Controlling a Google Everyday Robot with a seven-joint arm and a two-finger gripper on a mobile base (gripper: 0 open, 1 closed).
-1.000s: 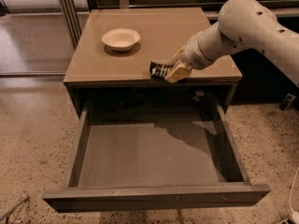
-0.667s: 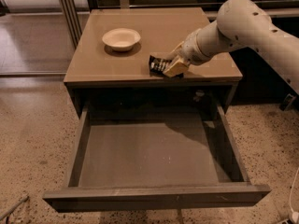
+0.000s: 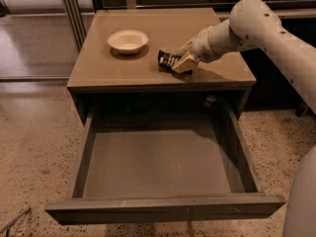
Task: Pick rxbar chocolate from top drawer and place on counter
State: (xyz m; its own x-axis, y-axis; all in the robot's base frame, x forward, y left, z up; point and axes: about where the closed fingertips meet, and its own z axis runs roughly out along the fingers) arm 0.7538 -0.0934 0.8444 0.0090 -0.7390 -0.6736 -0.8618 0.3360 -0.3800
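Note:
The rxbar chocolate (image 3: pixel 166 59), a small black wrapper with white lettering, lies low on the tan counter (image 3: pixel 163 26), right of centre near the front. My gripper (image 3: pixel 178 62) is at the bar's right end and is shut on it, with its tan fingers (image 3: pixel 183 63) down at the counter surface. The top drawer (image 3: pixel 163 164) is pulled fully open below, and its flat grey bottom is bare.
A white bowl (image 3: pixel 128 39) stands on the counter to the left of the bar. My white arm (image 3: pixel 256 21) reaches in from the right. A metal frame (image 3: pixel 74 9) stands at the back left. Speckled floor (image 3: pixel 34 147) surrounds the cabinet.
My gripper has carried the bar away from the counter's front edge, farther back over the counter top.

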